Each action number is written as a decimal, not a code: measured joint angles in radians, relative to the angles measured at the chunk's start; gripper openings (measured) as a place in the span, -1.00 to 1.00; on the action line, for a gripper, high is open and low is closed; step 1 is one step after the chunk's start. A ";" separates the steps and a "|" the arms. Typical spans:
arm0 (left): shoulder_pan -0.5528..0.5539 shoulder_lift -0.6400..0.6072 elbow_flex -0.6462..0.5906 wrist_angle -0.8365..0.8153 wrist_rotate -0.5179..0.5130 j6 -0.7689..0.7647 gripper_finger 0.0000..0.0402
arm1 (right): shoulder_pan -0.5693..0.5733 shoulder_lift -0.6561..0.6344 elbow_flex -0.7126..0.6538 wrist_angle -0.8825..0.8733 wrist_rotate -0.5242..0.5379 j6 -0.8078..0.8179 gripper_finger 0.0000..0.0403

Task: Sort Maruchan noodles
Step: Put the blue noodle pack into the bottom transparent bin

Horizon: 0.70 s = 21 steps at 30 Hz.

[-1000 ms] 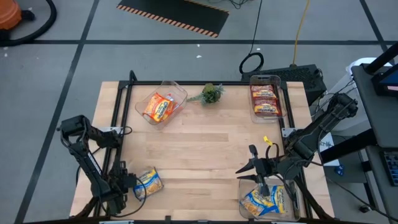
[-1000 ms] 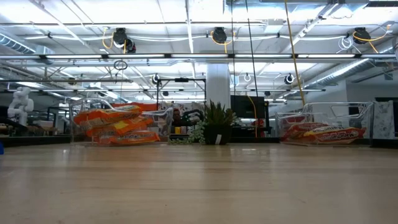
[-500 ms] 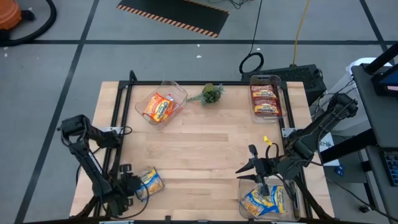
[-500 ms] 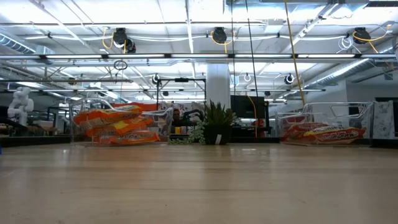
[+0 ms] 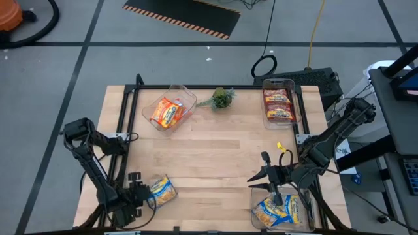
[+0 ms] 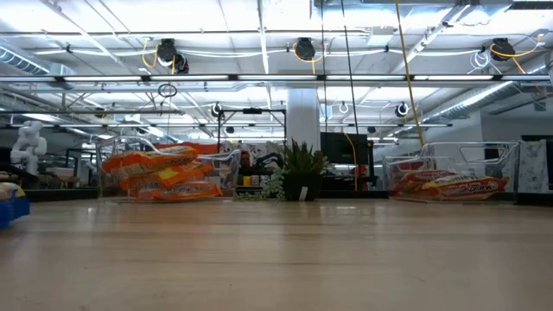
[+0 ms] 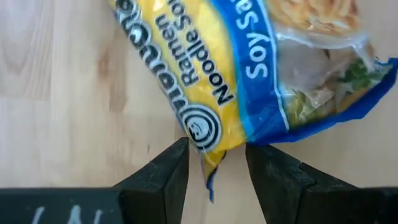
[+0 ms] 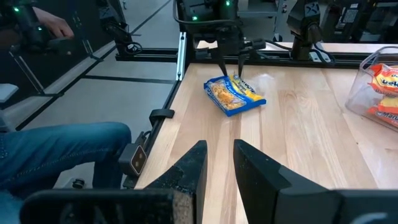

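1. Four views are given. From above, the left gripper (image 5: 139, 196) is seen part open at a yellow-and-blue soy sauce ramen packet (image 5: 161, 190), now dragged slightly toward the table centre.
2. Low view: a blue packet edge (image 6: 12, 207) has entered.
3. Left wrist: fingers (image 7: 163, 176) stand apart around the packet's corner, so transport is judged not yet begun.
4. Right wrist: the right gripper (image 8: 217, 163) waits, narrowly parted, empty.

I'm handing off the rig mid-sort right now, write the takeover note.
Left gripper: fingers part open around the corner of the yellow-and-blue packet at the table's near left.
Right gripper: empty, fingers slightly apart, hovering by the near-right bin.
Done: orange packets in the far-left bin; red-brown packets in the far-right bin; yellow-and-blue packets in the near-right bin.
Left: grasp the packet, then carry it across to the near-right bin.
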State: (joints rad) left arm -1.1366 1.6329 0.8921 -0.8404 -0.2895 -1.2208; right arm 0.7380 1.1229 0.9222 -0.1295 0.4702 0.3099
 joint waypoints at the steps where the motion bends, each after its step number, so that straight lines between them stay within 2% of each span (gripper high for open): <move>1: 0.003 0.000 0.000 0.011 -0.006 0.009 -0.18 | 0.000 0.000 0.000 0.000 0.000 0.000 -0.63; 5: 0.020 -0.001 -0.006 0.063 -0.006 0.038 -0.30 | 0.000 0.000 0.000 0.000 0.000 0.000 -0.63; 8: 0.041 -0.001 -0.009 0.058 -0.011 0.029 -0.55 | 0.000 0.000 0.000 0.000 0.000 0.000 -0.63; 12: 0.061 -0.002 -0.009 0.060 -0.081 0.022 -0.92 | -0.005 0.000 -0.001 0.019 0.026 -0.006 -0.63; 16: 0.089 -0.002 -0.007 0.063 -0.140 0.063 -0.98 | -0.039 0.024 -0.001 0.105 0.058 -0.029 -0.63; 21: 0.141 -0.002 0.030 0.061 -0.197 0.139 -0.99 | -0.084 0.100 -0.001 0.245 0.050 -0.154 -0.63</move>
State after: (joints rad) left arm -0.9958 1.6305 0.9219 -0.7790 -0.4866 -1.0817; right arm 0.6543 1.2229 0.9215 0.1159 0.5204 0.1555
